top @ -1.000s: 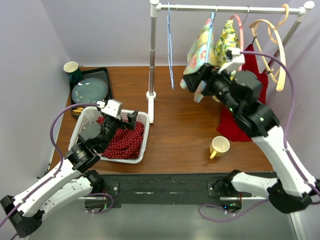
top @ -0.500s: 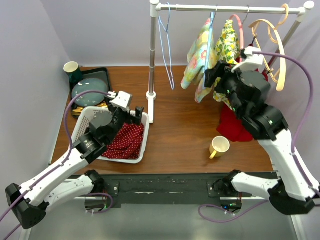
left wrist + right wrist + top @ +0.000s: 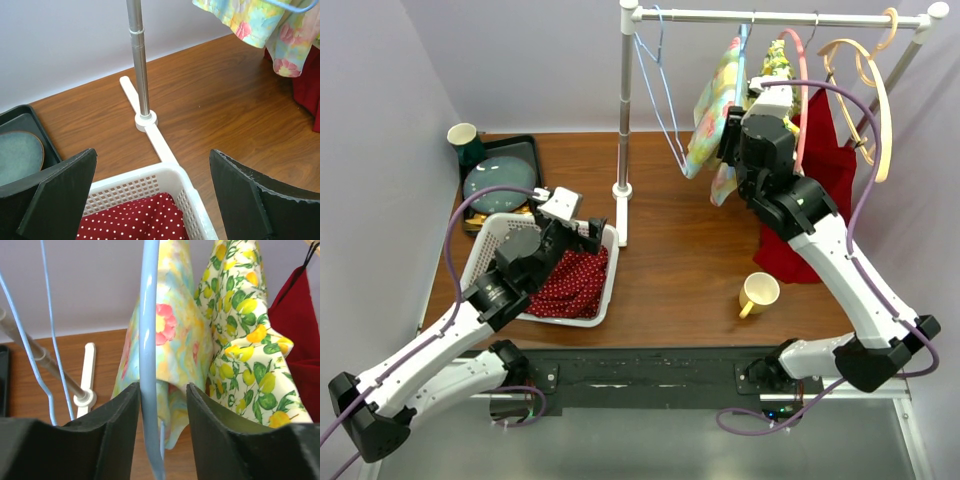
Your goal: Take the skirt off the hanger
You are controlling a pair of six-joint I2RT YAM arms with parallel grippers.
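Pale lilac walls close in a brown wood-grain worktop [image 3: 690,280], where a white clothes rail [image 3: 770,16] stands. The floral skirt [image 3: 175,365] hangs from that rail on a blue hanger [image 3: 149,340]. The right gripper [image 3: 162,390] is raised to it, its jaws partly spread and straddling the hanger's bar, with a gap on one side and the skirt just behind. A lemon-print garment [image 3: 245,340] and a red one [image 3: 825,150] hang beside it. Well apart, the left gripper [image 3: 152,155] hovers over a white basket [image 3: 485,245] of red dotted cloth [image 3: 575,285], jaws spread wide. A yellow mug [image 3: 760,293] stands nearby.
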